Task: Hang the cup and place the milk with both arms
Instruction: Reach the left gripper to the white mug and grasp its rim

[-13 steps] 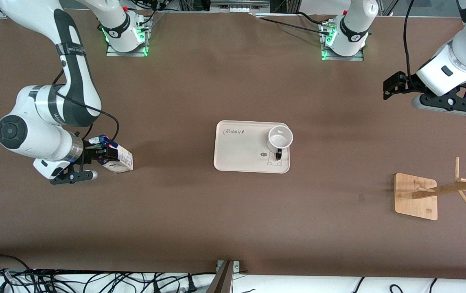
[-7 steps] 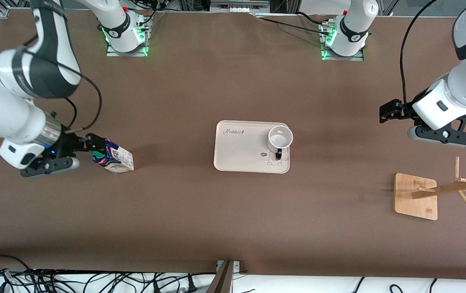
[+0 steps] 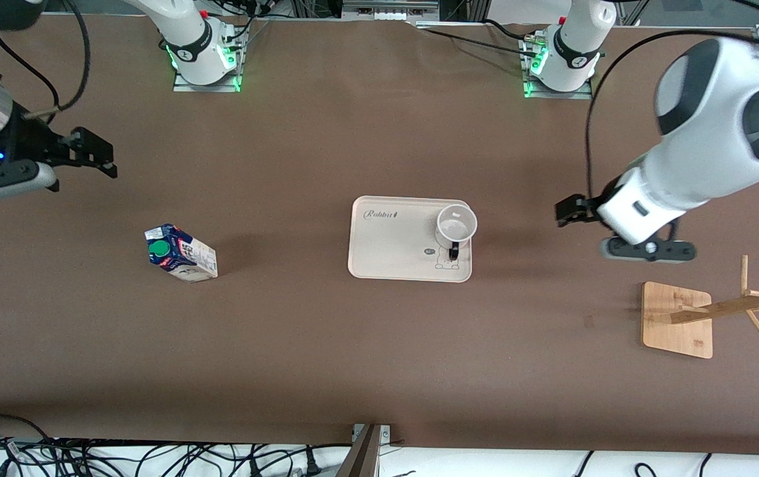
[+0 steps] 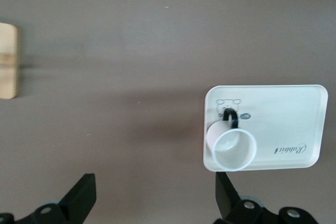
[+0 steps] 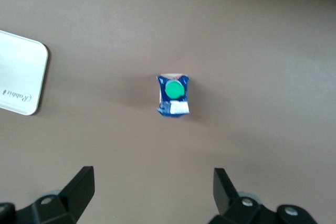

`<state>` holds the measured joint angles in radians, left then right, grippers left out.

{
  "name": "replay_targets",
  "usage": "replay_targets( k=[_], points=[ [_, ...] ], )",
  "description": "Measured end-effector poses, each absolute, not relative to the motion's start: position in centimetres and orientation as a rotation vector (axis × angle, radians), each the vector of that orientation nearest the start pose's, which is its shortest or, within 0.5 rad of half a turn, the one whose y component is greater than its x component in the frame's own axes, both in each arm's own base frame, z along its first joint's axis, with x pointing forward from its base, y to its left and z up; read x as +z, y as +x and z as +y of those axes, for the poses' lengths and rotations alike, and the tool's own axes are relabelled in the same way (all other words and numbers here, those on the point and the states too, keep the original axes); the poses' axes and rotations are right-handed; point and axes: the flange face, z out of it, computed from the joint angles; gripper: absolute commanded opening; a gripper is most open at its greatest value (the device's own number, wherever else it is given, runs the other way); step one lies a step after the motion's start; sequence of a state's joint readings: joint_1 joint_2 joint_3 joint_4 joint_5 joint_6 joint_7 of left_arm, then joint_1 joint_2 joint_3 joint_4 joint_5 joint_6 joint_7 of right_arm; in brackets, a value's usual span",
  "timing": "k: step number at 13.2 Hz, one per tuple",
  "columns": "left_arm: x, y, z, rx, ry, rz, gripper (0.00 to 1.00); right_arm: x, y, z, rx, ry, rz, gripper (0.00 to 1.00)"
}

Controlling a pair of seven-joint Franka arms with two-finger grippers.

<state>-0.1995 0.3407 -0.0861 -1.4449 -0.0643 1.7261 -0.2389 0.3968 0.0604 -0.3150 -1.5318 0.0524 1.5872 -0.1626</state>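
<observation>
The milk [image 3: 180, 254] stands on the table toward the right arm's end, with its green cap on top; it also shows in the right wrist view [image 5: 173, 95]. My right gripper [image 3: 96, 156] is open and empty, high over bare table and apart from the milk; its own view shows it open [image 5: 152, 195]. The cup [image 3: 456, 224] stands upright on the white tray [image 3: 386, 255], its black handle toward the front camera. My left gripper [image 3: 568, 211] is open and empty over bare table beside the tray. The left wrist view shows the cup [image 4: 233, 149], the tray [image 4: 294, 108] and the open left gripper [image 4: 155, 200].
A wooden cup rack [image 3: 724, 308] with pegs stands on a square wooden base [image 3: 674, 331] toward the left arm's end, nearer the front camera than the tray. Its base edge shows in the left wrist view [image 4: 8, 61]. A tray corner shows in the right wrist view [image 5: 21, 80].
My right gripper has let go of the milk and risen away toward the right arm's end. My left gripper has moved over the table toward the tray and cup.
</observation>
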Motion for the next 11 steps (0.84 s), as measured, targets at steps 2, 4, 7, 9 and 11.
replay_targets(
  k=[2, 4, 7, 9, 11],
  points=[
    [45.8, 62.7, -23.4, 0.166, -3.203, 0.122, 1.0, 60.7, 55.9, 4.8, 0.018, -3.099, -0.376, 1.0],
    [43.2, 61.4, -27.1, 0.23, -3.178, 0.202, 1.0, 59.6, 55.2, 4.0, 0.029, -3.099, -0.362, 1.0],
    [38.5, 59.9, -28.8, 0.28, -3.153, 0.248, 0.98, 58.8, 55.2, 3.6, 0.03, -3.116, -0.36, 1.0],
    [35.0, 58.4, -30.2, 0.279, -3.158, 0.287, 0.88, 58.9, 55.2, 3.5, 0.023, -3.122, -0.356, 1.0],
    [32.4, 57.1, -31.9, 0.22, -3.18, 0.329, 0.68, 58.9, 55.3, 3.1, 0.016, -3.139, -0.352, 1.0]
  ],
)
